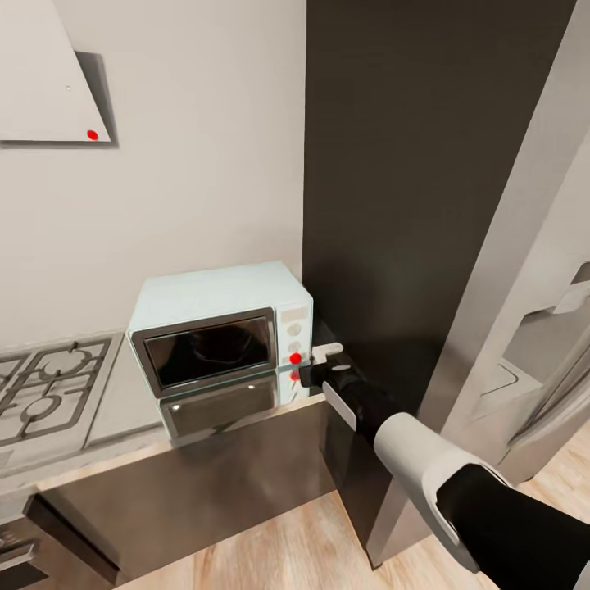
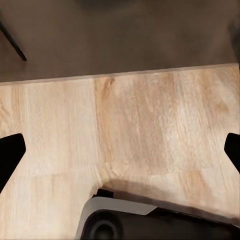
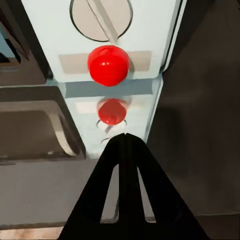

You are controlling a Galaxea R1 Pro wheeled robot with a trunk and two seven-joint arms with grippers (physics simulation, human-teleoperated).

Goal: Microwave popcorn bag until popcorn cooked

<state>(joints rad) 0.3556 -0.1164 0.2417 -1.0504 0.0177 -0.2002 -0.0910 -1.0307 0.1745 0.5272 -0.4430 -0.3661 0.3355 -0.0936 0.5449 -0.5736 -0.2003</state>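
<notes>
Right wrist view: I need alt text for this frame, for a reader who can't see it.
The right gripper, its two dark fingers pressed together, points at a red button on the pale mint-blue microwave control panel, just short of it. A round grey knob sits above the button, whose reflection shows on the glossy countertop.

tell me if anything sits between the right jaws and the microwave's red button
Nothing visible does. The right gripper, its jaws closed to a point, sits just in front of the microwave control panel, aimed at the red button, with only a bare gap of reflective countertop between them.
</notes>
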